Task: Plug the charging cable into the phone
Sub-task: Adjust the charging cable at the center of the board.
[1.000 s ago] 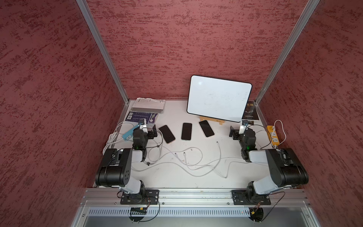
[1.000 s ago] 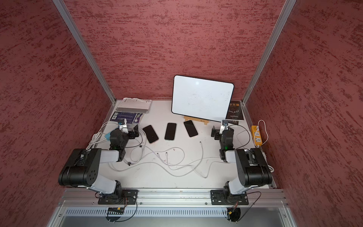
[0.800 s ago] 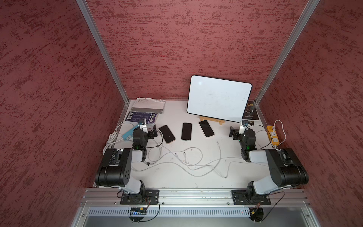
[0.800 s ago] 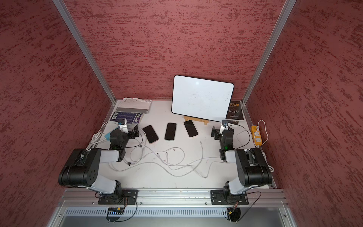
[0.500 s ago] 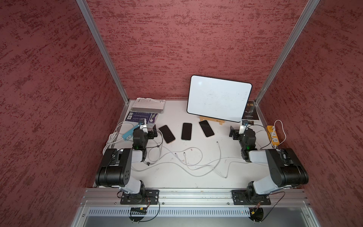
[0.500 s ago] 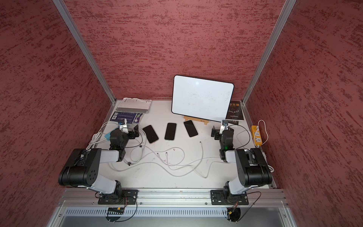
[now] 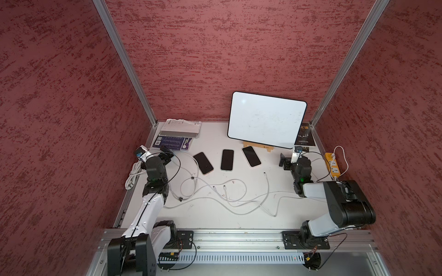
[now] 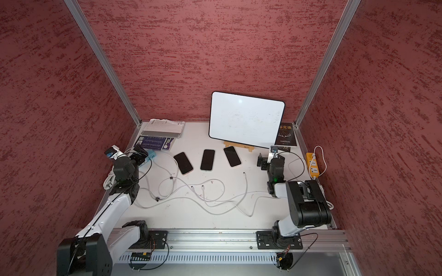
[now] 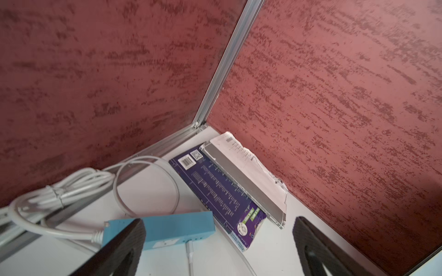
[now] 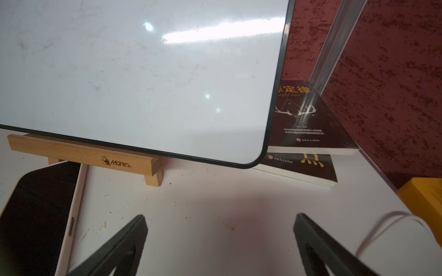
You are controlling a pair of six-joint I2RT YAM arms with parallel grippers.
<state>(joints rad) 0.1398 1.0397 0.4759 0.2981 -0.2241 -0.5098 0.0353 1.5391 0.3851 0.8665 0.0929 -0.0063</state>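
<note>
Standing released, empty: left gripper (image 7: 167,153) far left, right gripper (image 7: 290,159) far right. Three phones (image 7: 227,159) lay on bench (image 7: 210,216), far-centre; cables (image 7: 235,191) loose just nearer, none plugged. Grasping, aligning, inserting all remained.

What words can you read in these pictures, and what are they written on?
"Manes": brand mark on the wooden stand under the whiteboard.
"定律": orange letters on the black book behind the whiteboard; the start of the title is hidden.
The pale line under that title and the white print lower on that cover are too small to read.
The purple book has a barcode, a QR code and rows of print, all too small to read.
</note>
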